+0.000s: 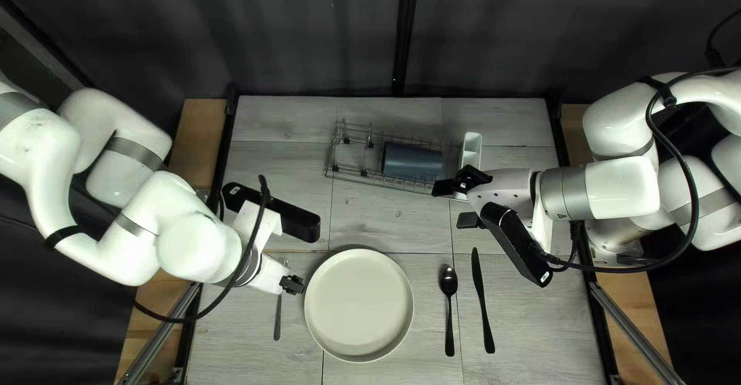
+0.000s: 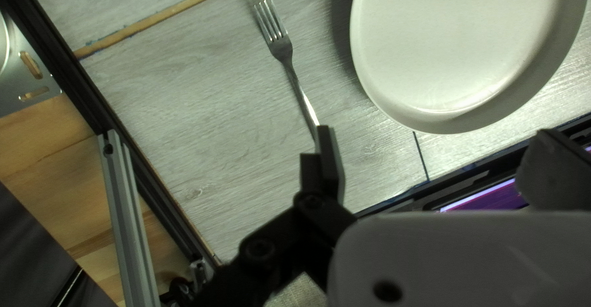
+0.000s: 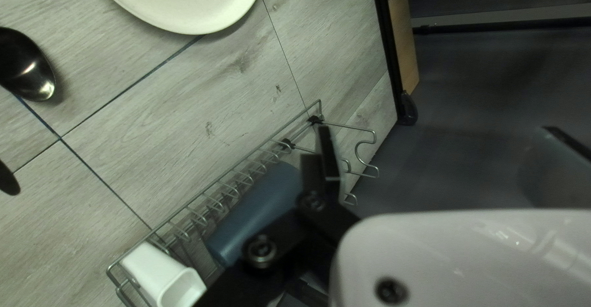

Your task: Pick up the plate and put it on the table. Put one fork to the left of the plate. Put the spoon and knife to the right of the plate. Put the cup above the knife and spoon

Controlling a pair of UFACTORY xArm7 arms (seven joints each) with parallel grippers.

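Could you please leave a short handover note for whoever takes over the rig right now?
Left gripper: open, near the fork and plate.
Right gripper: open, by the wire rack.
Done: plate on the table, fork to its left, spoon and knife to its right.
Left: the blue cup lies in the rack; it goes above knife and spoon.

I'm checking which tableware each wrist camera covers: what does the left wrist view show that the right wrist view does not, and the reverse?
Only the left wrist view: the silver metal fork.

Only the right wrist view: the bowl of the shiny black spoon, the tip of the dark knife, the blue cylindrical cup and the white plastic holder in the silver wire rack.

Both: the round off-white plate, partly cut off.
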